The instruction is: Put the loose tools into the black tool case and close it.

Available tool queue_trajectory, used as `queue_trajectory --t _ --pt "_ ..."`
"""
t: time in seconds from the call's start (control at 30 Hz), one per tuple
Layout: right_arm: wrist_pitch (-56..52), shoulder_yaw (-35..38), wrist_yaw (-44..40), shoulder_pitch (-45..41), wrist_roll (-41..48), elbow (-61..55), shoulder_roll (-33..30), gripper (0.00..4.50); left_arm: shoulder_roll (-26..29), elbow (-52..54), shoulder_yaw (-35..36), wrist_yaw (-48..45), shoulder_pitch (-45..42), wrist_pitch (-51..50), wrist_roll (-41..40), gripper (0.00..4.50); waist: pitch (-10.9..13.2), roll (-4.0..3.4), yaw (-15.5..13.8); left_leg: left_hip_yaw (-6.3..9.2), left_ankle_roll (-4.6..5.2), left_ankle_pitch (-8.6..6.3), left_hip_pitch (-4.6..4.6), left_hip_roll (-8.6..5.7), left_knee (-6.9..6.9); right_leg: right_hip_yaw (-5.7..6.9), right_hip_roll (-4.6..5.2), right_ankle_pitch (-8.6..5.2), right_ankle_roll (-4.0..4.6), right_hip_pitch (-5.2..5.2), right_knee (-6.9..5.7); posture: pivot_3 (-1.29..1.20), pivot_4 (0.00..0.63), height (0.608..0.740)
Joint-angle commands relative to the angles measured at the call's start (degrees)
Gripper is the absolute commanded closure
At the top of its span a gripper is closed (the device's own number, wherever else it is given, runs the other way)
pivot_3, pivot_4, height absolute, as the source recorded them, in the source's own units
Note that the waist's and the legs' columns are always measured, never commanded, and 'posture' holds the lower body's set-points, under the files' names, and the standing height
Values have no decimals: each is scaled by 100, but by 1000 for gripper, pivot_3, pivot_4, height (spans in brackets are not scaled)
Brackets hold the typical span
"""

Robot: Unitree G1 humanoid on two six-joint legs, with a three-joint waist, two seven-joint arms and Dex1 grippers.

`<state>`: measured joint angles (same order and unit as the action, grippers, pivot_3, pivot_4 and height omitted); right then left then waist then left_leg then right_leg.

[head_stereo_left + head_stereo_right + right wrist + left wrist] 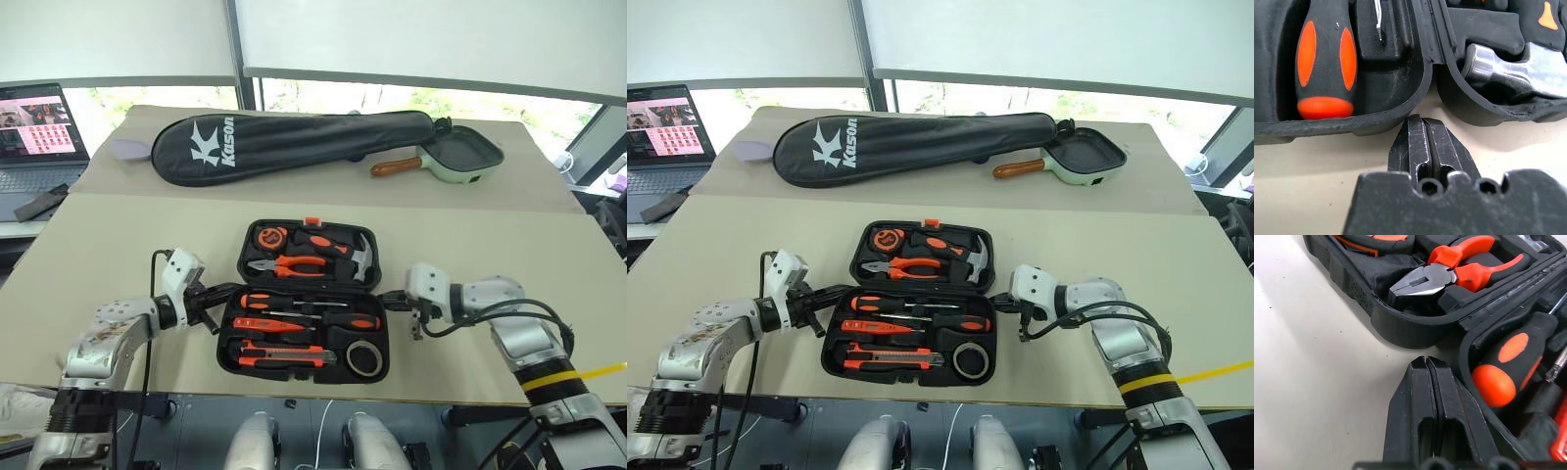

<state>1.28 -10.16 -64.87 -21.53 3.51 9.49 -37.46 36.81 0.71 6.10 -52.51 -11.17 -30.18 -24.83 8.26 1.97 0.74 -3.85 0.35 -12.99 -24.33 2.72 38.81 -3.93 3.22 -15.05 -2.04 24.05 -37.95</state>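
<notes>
The black tool case (224,354) lies open on the table, its lid half on the far side. In the near half rest two screwdrivers (294,300) (333,320), a small orange tester screwdriver (260,323), a utility knife (284,357) and a dark tape roll (364,358). My left gripper (227,294) is shut and empty, its tip at the case's left side by the hinge (1426,363). On the right side my right gripper (387,299) is shut too, with its tip by the hinge gap (1422,120). Whether either tip touches the case I cannot tell.
Pliers (1449,271), a hammer (1513,68) and a tape measure (268,237) sit in the lid half. A long black racket bag (294,142) and a green pan (460,155) lie at the back. A laptop (34,132) stands far left. The table's front edge runs just below the case.
</notes>
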Motion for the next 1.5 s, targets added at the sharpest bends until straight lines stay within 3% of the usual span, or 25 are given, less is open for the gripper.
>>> queue_trajectory --t 0.03,0.17,0.3,0.4,0.47,0.67,1.1,1.2,1.4,1.5 --pt "-767 580 39 2 475 -286 -311 4213 254 309 550 -81 61 -151 -362 4476 1 2 -3 0 0 0 -1 0 1 0 0 0 0 0 0 0 150 740" --pt "-2010 994 148 -107 1066 -787 -479 2982 852 508 622 -110 154 -764 -406 3319 3 2 2 8 0 0 1 2 0 0 -1 0 0 2 -1 0 150 740" --pt "-5100 1165 365 -760 2096 -1557 -768 1728 1352 507 719 -292 -382 -2324 -1174 1996 12 1 16 12 0 1 1 6 -2 -1 -3 -1 2 7 -6 0 150 740" --pt "-6756 945 637 -1357 2477 -1675 -761 680 1134 213 465 316 -1084 -2855 -991 926 12 1 -2 22 0 2 3 5 1 -1 -5 -1 3 6 -11 0 150 740" --pt "-7189 752 919 -1630 2423 -1588 -644 55 950 1 419 456 -1408 -3176 -1045 879 12 2 -20 25 1 2 4 0 2 2 -6 -1 2 -2 -7 0 150 740" --pt "-8117 343 2046 -2270 2008 -951 -14 55 519 -755 310 978 -2070 -4134 -1022 879 16 13 19 17 1 1 -23 -4 3 2 -5 -1 1 20 -5 0 150 740" --pt "-8538 783 2782 -2412 2060 -416 617 55 22 -1006 325 1268 -2267 -3933 -1011 879 16 13 13 19 -1 3 -34 -8 4 5 -1 0 1 26 -5 0 150 740" --pt "-8603 829 2891 -2422 2019 -232 633 764 -113 -1134 340 1332 -2326 -3864 -988 879 16 14 5 18 -1 3 -28 -10 4 6 0 0 1 19 -5 0 150 740" --pt "-8699 853 3046 -2320 2017 -137 628 2785 -237 -1296 191 1501 -2420 -3939 -843 879 15 14 -29 19 -3 4 -27 -17 6 15 6 0 0 10 -4 0 150 740" --pt "-8853 923 3167 -2295 2022 -174 755 3760 -205 -1285 144 1550 -2474 -4157 -822 1556 13 18 -35 20 -3 4 -26 -19 8 17 8 1 -1 6 -4 0 150 740"
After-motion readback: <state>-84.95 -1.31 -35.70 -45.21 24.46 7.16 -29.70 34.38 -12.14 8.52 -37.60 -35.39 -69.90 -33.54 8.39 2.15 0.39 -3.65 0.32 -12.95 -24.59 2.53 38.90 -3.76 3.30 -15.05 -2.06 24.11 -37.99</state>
